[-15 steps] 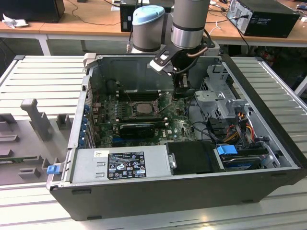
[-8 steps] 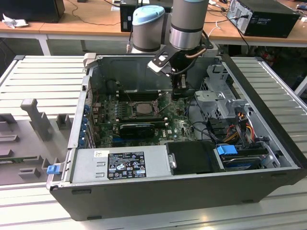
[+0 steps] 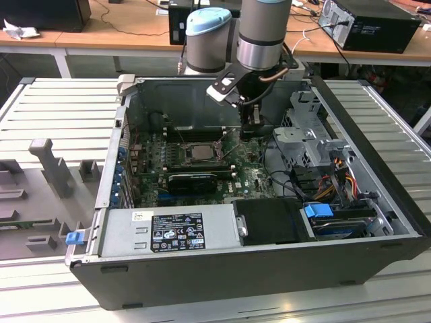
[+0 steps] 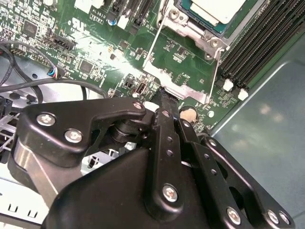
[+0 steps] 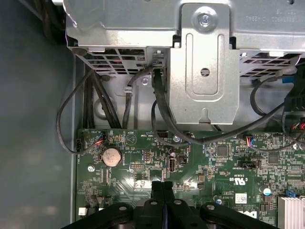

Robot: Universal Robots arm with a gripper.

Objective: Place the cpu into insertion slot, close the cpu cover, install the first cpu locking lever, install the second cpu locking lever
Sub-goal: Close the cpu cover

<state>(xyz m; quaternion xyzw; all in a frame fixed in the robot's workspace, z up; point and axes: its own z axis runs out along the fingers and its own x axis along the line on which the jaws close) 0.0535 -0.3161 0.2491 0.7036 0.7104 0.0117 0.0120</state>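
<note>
The open dark-grey computer case (image 3: pixel 222 269) sits on the ridged metal counter (image 3: pixel 60 108). The grey arm (image 3: pixel 262 27) reaches straight down into it over the green motherboard (image 3: pixel 252 169). The black-framed insertion slot (image 3: pixel 180 156) lies toward the exterior view's left, and the pale square cpu (image 4: pixel 217 7) is seated inside. This looks like lever work, so press slowly on the thin wire locking lever (image 4: pixel 155 38), never on the board. Your jaws are pressed together and empty, just beside the slot.

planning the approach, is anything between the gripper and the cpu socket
Yes, the socket's raised metal cover and thin wire levers. In the second wrist view the gripper hangs right at the silver metal cover of the socket, where the cpu already lies. The coin battery lies beside the gripper, not in the gap.
</note>
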